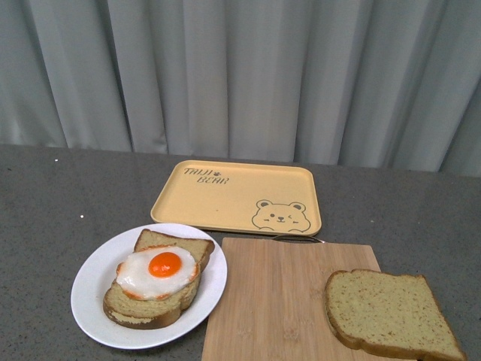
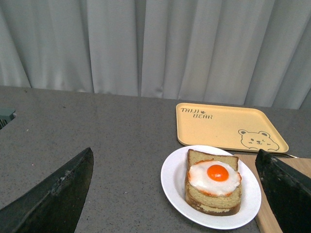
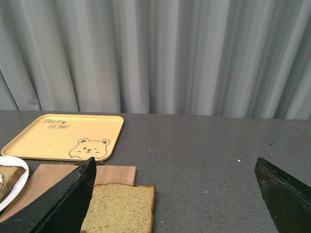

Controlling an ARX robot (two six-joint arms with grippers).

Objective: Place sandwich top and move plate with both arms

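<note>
Nothing picked up yet: the sandwich top (image 1: pixel 391 312) lies flat on the right side of the cutting board (image 1: pixel 278 301), hanging a little over its edge toward the counter (image 1: pixel 60 195). The plate (image 1: pixel 90 297) sits just left of the board, carrying stacked bread slices with the fried egg (image 1: pixel 159 271) on top. Neither arm shows in the front view. From the wrist cameras, the right gripper (image 3: pixel 175 160) hangs spread wide above the counter with the loose slice close under one finger, and the left gripper (image 2: pixel 174 153) is equally wide open, empty, pointing about level, with the plate low in its view. I'd say the step is the right arm's pick. It should come down over the overhanging edge, where a finger can slip beneath the crust, and pinch gently so the soft bread doesn't tear or fold. Then it should lift level, carry across the board and lower squarely over the egg, releasing only once the slice rests. The yellow tray (image 1: pixel 237 195) waits behind, bare.
</note>
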